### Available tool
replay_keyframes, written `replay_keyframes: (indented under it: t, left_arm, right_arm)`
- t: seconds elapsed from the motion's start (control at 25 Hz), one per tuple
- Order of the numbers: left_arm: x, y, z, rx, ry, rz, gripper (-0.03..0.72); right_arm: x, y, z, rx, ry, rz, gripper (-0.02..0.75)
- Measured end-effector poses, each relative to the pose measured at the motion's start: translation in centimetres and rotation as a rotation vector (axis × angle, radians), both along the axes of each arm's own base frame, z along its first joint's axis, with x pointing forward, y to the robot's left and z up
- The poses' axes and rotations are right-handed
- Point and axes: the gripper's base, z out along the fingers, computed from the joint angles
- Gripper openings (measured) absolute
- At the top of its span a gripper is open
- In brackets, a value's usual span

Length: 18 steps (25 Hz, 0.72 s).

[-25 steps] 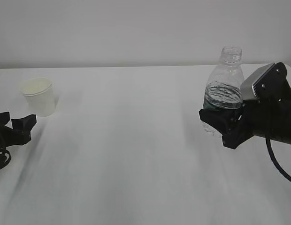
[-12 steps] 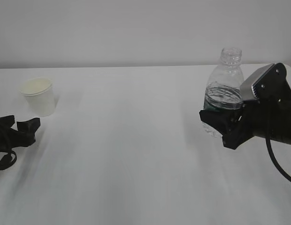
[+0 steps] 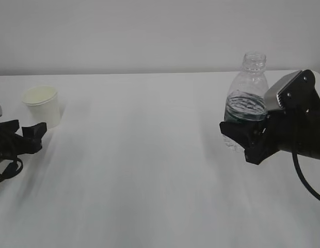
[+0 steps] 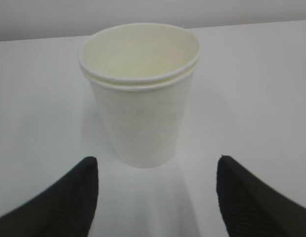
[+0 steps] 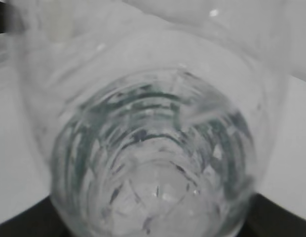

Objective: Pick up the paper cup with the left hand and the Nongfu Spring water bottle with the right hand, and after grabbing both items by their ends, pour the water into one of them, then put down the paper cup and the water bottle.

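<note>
The off-white paper cup (image 3: pixel 42 106) stands upright at the table's far left. In the left wrist view the paper cup (image 4: pixel 140 98) sits just ahead of my left gripper (image 4: pixel 156 170), whose jaws are open and wider than the cup, not touching it. In the exterior view the left gripper (image 3: pixel 25 129) is just in front of the cup. The clear, capless Nongfu Spring water bottle (image 3: pixel 248 98) is held upright off the table at the right. My right gripper (image 3: pixel 237 135) is shut on its lower part. The bottle (image 5: pixel 153 148) fills the right wrist view, with dark fingers at the bottom corners. The water level is about halfway up the bottle.
The white table (image 3: pixel 149 170) stretches between the two arms, with a pale wall behind its far edge. The right arm's silver-grey plate (image 3: pixel 284 90) sits beside the bottle's shoulder.
My left gripper has moved up the exterior view and slightly right, closer to the paper cup, still open. The right gripper and the bottle have not moved.
</note>
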Motion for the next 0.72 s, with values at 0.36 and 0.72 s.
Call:
replay_keyframes:
  t: [0.36, 0.72]
  left_arm:
    - [0.1, 0.0, 0.1, 0.0, -0.004, -0.002, 0.537]
    - [1.3, 0.0, 0.3, 0.001, -0.038, -0.002, 0.538]
  right_arm:
    - [0.0, 0.0, 0.0, 0.003, 0.002, -0.001, 0.424]
    - [-0.1, 0.0, 0.0, 0.007, 0.011, 0.003, 0.424]
